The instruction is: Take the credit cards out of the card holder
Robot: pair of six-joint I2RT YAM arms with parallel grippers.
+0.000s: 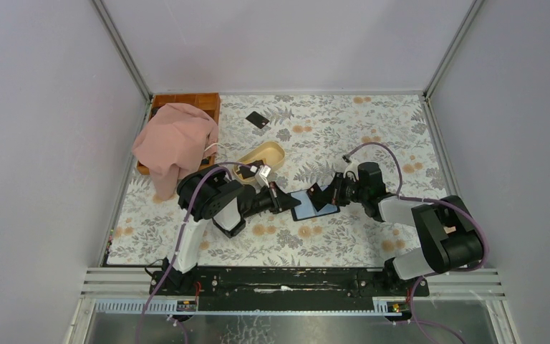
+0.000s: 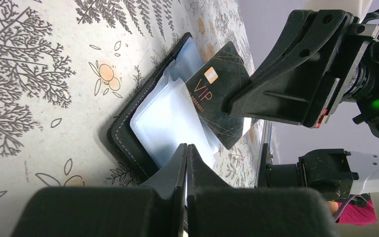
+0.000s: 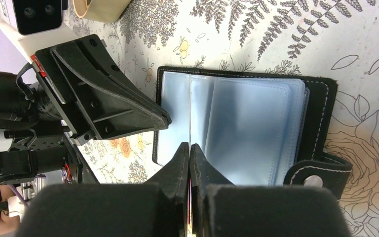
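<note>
Top view: open black bifold card holder w/ blue-grey sleeves lies on floral-print desk. Left tool sits at its left edge. Right tool is over its right half, clamped on a thin black VIP card. 2nd thin black card lies well beyond the holder, past the beige oval dish.

Left wrist: left tool fingers fully together at holder rim; can't tell if anything's pinched. VIP card tilts above the sleeves.

Right wrist: right tool closed; holder open flat just beyond it.
</note>
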